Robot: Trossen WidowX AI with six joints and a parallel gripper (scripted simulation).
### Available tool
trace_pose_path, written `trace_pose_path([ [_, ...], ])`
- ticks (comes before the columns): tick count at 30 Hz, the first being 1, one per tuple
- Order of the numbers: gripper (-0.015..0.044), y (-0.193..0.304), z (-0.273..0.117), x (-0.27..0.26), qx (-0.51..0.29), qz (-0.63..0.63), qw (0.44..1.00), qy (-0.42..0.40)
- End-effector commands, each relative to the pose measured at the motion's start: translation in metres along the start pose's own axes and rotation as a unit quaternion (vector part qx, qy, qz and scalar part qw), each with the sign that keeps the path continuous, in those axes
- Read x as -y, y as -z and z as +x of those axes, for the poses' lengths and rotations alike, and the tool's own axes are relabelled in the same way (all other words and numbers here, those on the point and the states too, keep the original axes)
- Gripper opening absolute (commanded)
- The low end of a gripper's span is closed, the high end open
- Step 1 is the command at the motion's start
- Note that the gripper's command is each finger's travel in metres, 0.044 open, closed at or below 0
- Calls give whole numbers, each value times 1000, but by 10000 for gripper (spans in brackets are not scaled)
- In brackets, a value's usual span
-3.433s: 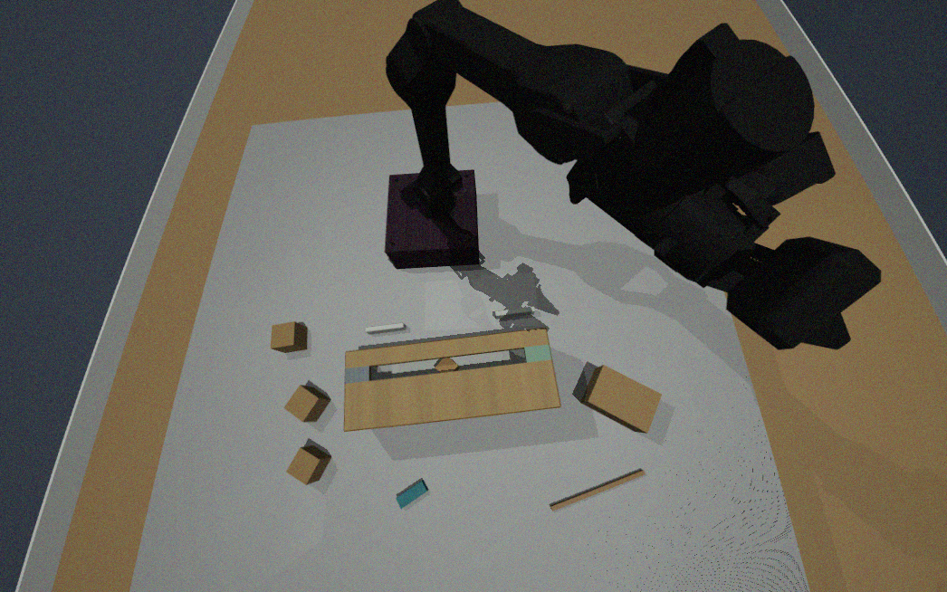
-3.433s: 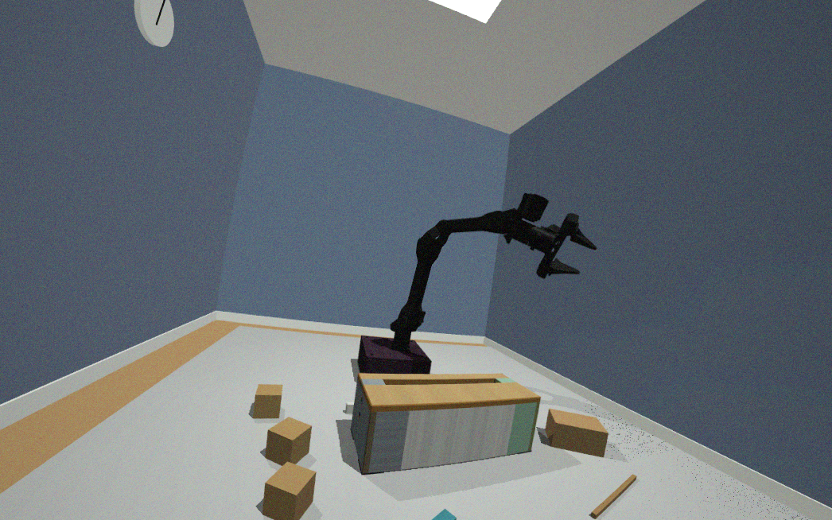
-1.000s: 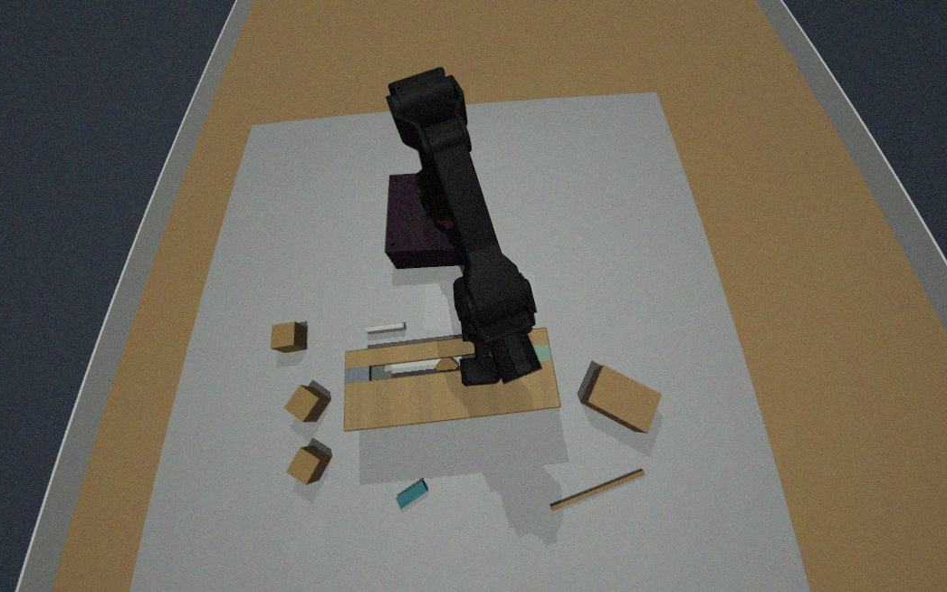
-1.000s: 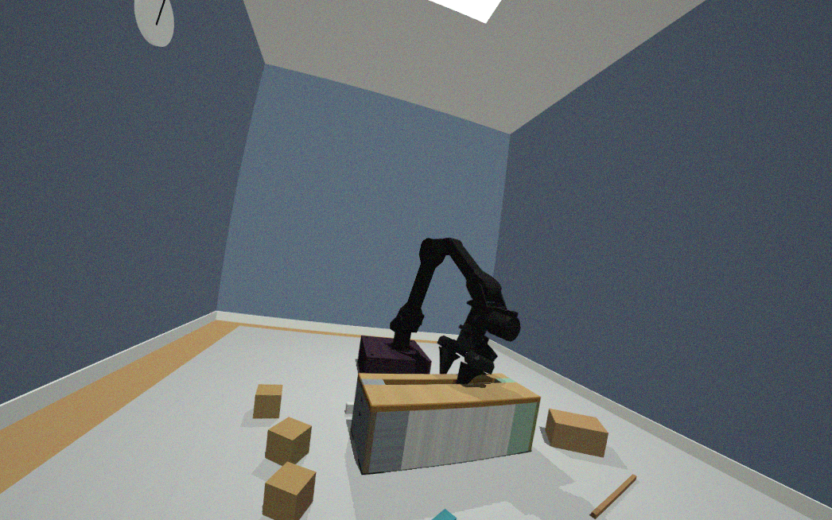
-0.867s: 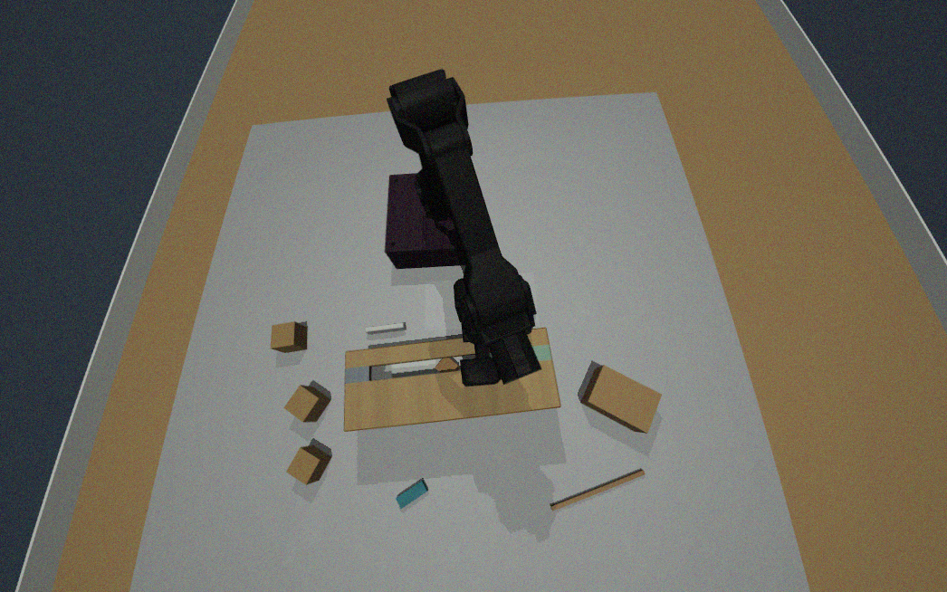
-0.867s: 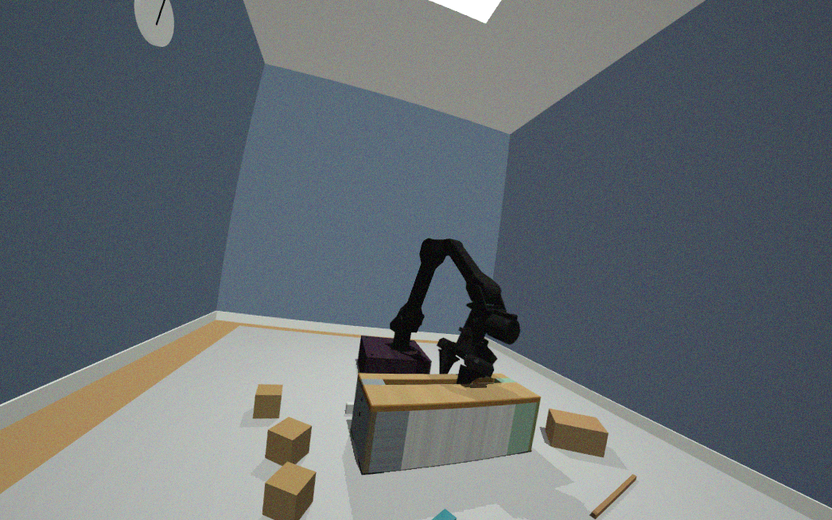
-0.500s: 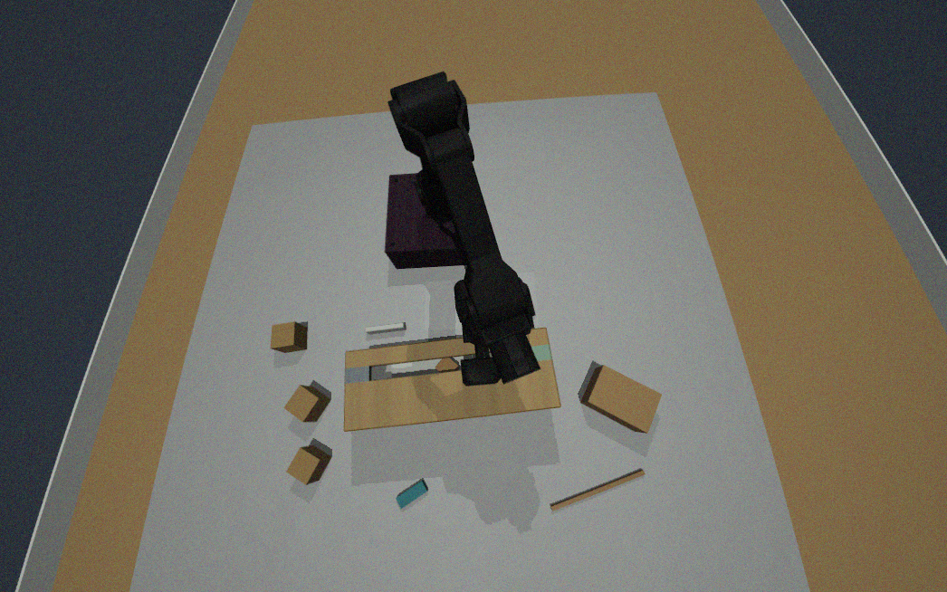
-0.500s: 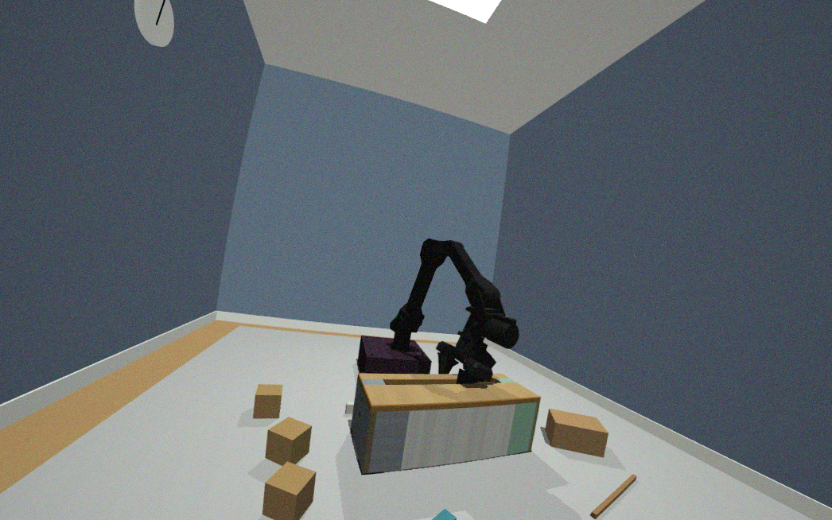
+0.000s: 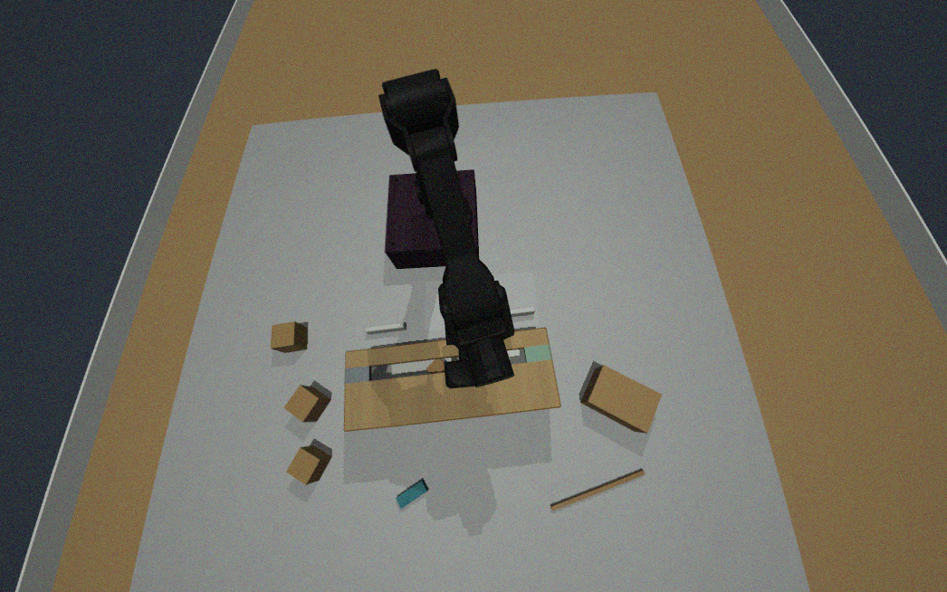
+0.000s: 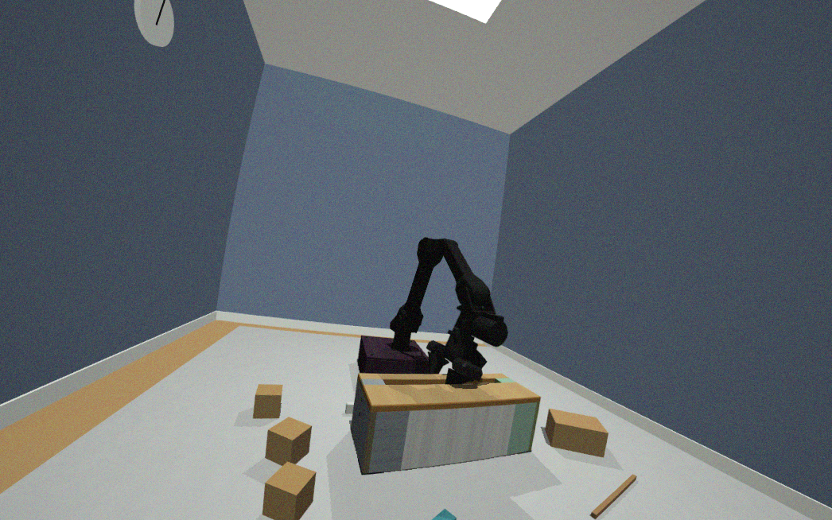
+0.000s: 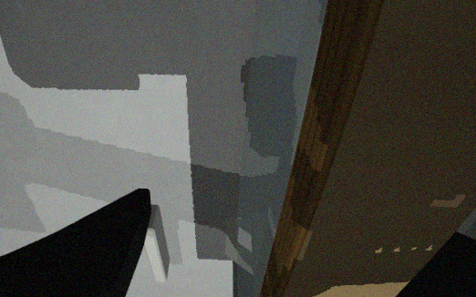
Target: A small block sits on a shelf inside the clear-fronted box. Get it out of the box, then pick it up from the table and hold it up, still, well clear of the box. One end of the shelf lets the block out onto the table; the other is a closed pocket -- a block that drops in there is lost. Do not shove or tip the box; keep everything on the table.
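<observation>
The box (image 9: 404,405) (image 10: 458,429) (image 11: 385,114) stands in front of the arm's base. Its wooden top has a long slot, with a grey-blue patch at the left end and a green patch at the right. The small tan block (image 9: 435,365) shows through the slot, just left of my gripper in the top view; the pale front hides it in the exterior view. My gripper (image 10: 442,374) (image 11: 258,203) is open and empty, low at the box's rear top strip. One finger is on the arm's side of that strip, the other at the slot. How deep the slot-side fingertip reaches is hidden.
Three tan cubes (image 9: 288,337) (image 9: 306,403) (image 9: 306,464) stand left of the box. A larger tan block (image 9: 623,398) (image 10: 576,432) and a thin stick (image 9: 597,490) (image 10: 613,495) lie right. A teal piece (image 9: 412,493) lies in front. White bars (image 9: 385,329) (image 9: 523,312) lie behind.
</observation>
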State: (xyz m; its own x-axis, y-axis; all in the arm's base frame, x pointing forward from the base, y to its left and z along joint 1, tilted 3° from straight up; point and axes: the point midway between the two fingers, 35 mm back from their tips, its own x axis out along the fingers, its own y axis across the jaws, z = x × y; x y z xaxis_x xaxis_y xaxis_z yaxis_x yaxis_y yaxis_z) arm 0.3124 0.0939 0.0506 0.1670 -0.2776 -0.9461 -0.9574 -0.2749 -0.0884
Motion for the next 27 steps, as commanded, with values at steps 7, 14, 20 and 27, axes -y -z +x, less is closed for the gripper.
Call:
trace_pose_path([
  [7, 400, -6, 0, -3, -3, 2, 1000, -2],
  [14, 400, -5, 0, -3, -3, 2, 1000, -2],
  [20, 400, 1, 2, -3, -3, 2, 1000, -2],
  [27, 400, 7, 4, -3, -3, 2, 1000, -2],
])
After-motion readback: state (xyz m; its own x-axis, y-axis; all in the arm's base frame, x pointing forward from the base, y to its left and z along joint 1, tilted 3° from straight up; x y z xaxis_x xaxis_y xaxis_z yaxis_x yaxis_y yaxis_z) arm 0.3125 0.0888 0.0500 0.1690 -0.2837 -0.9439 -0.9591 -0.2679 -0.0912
